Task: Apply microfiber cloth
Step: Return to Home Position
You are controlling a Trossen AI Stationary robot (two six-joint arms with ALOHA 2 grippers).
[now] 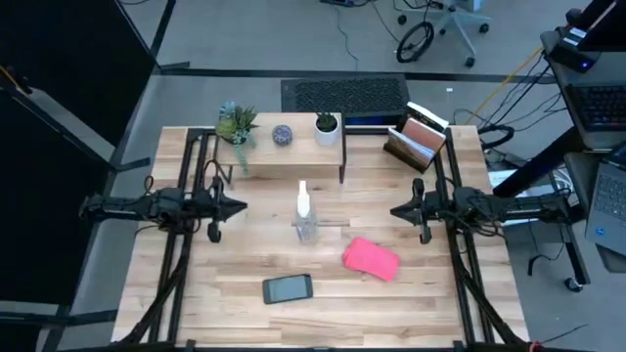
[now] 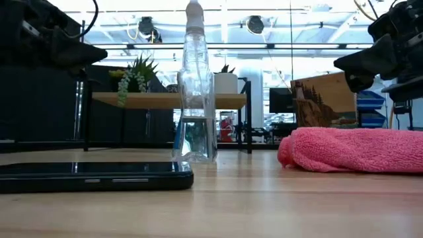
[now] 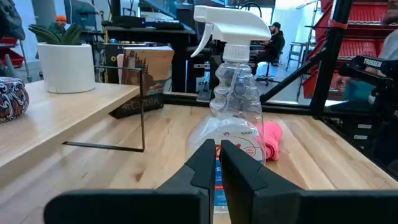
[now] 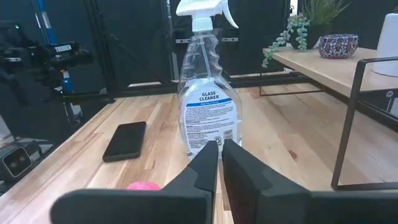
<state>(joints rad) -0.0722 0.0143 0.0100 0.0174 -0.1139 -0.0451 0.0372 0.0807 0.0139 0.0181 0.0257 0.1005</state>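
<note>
Lying low-centre: smartphone (image 1: 289, 288); microfiber cloth (image 1: 372, 259) bunched lower right, apart from it. Upright mid-frame: spray bottle (image 1: 306, 221). Flanking it, left gripper (image 1: 239, 207) and right gripper (image 1: 395, 209), fingers together, empty. Risk: any inward swing would tip the spray bottle.

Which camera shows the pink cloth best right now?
The high view: the microfiber cloth shows whole, unobstructed. Low view crops its side at the edge; left wrist view hides most behind the spray bottle; right wrist view catches a sliver.
</note>
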